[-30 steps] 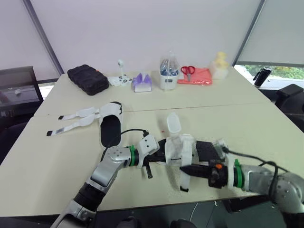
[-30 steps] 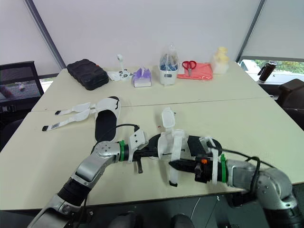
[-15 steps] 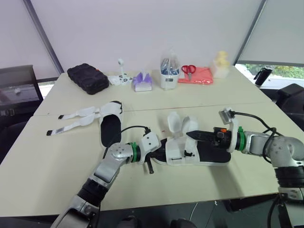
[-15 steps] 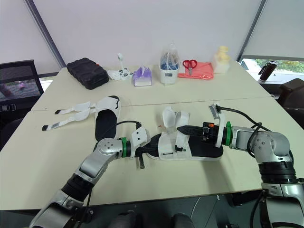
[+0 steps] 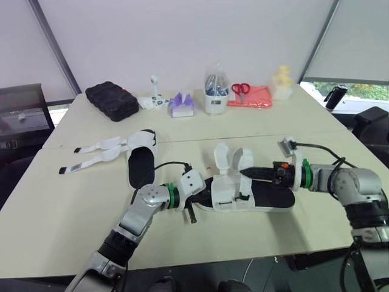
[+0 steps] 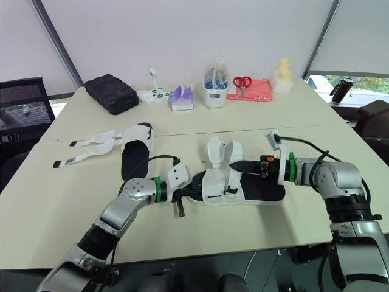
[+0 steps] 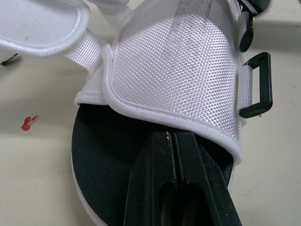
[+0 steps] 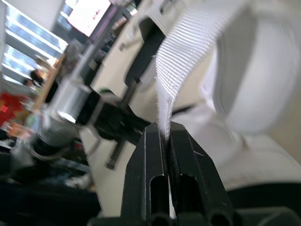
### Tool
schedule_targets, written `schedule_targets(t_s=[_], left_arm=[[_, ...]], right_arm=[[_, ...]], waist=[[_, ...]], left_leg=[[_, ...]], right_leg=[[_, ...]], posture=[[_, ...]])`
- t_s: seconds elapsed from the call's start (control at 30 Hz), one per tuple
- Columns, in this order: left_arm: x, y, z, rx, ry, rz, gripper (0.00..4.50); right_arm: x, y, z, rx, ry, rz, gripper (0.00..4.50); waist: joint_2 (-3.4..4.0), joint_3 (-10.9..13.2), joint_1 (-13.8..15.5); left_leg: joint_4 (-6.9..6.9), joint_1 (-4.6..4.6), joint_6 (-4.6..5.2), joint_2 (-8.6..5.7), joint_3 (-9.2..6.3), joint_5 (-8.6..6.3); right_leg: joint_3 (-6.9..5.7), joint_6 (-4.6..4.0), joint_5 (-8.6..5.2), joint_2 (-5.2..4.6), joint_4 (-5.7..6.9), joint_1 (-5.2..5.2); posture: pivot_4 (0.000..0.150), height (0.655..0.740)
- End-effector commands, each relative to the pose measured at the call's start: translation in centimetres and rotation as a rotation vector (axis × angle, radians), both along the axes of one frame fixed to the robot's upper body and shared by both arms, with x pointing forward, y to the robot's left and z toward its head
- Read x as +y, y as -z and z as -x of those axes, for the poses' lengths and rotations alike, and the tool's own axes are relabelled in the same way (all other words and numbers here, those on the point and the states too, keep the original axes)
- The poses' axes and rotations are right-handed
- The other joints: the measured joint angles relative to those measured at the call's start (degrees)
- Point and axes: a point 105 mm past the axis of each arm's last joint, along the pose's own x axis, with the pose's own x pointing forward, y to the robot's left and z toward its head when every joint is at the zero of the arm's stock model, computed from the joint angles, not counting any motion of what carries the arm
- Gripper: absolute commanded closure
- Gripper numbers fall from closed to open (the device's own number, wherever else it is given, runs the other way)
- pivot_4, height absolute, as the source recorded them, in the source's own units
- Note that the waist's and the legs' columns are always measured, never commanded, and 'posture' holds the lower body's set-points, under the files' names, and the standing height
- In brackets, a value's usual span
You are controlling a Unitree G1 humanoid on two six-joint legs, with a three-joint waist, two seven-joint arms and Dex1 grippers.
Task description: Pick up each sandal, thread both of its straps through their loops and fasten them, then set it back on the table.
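Note:
A black-soled sandal (image 5: 267,196) with white straps lies on the table (image 5: 73,207) in front of me. My left gripper (image 5: 202,196) rests shut on its toe end, the fingertips on top of the sole at the edge of the front white band. My right gripper (image 5: 243,173) reaches in from the right, shut on the tip of a white strap (image 8: 197,52) that it holds curled up above the sandal. A black loop (image 7: 256,84) sits at the band's edge. The second sandal (image 5: 141,164) lies to the left, its two straps (image 5: 97,149) spread flat and unfastened.
Along the table's far side stand a black case (image 5: 112,100), a purple tissue pack (image 5: 181,104), a clear container (image 5: 216,94), red scissors (image 5: 240,89) on a red cloth and a yellow object (image 5: 280,82). A dark chair is at the left.
My right gripper has carried the strap from the sandal's near side, by the table's front edge, up and over to its far side. The left gripper has kept its place on the toe.

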Motion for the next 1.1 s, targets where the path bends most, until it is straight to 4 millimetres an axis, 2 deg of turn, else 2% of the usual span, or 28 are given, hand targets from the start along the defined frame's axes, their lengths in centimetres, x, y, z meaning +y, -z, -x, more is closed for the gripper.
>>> schedule_targets(t_s=[0.03,0.27,0.57,0.87,1.1], left_arm=[[-0.1,0.1,0.3,-0.002,0.01,-0.006,4.5],[-0.1,0.1,0.3,-0.002,0.015,-0.009,4.5],[-0.2,0.2,0.4,-0.001,0.016,-0.012,4.5],[0.0,0.3,0.3,0.0,0.005,-0.013,4.5],[-0.1,0.2,0.3,0.001,0.001,-0.003,4.5]], right_arm=[[0.1,-2.6,0.1,-0.009,-0.017,-0.118,4.43],[-0.1,-1.6,0.1,0.016,-0.009,-0.092,4.43],[0.1,1.8,-0.4,0.025,-0.008,0.028,4.43],[1.1,3.0,0.5,0.023,-0.089,0.08,4.43],[0.6,2.7,0.5,-0.133,-0.127,0.16,4.43]], waist=[[0.0,0.0,0.0],[0.01,0.0,0.0],[0.04,0.0,0.0],[0.04,0.0,0.0],[0.04,0.0,0.0]], left_leg=[[0.0,0.0,0.0,0.0,0.0,0.0],[0.0,-0.01,0.0,0.01,0.0,0.0],[0.0,-0.01,0.0,0.0,0.02,0.0],[-0.01,-0.01,0.0,0.0,0.02,0.0],[0.0,-0.01,0.0,0.0,0.02,0.0]], right_leg=[[0.0,-0.01,0.0,-0.01,0.0,0.0],[0.06,-0.03,0.01,-0.06,-0.01,-0.02],[0.06,-0.04,0.01,-0.04,0.0,-0.02],[0.01,-0.02,0.02,-0.01,0.01,-0.02],[-0.01,0.0,0.03,0.01,0.01,-0.02]], posture=[[0.15,0.74],[0.15,0.74],[0.15,0.74],[0.15,0.74],[0.15,0.74]])
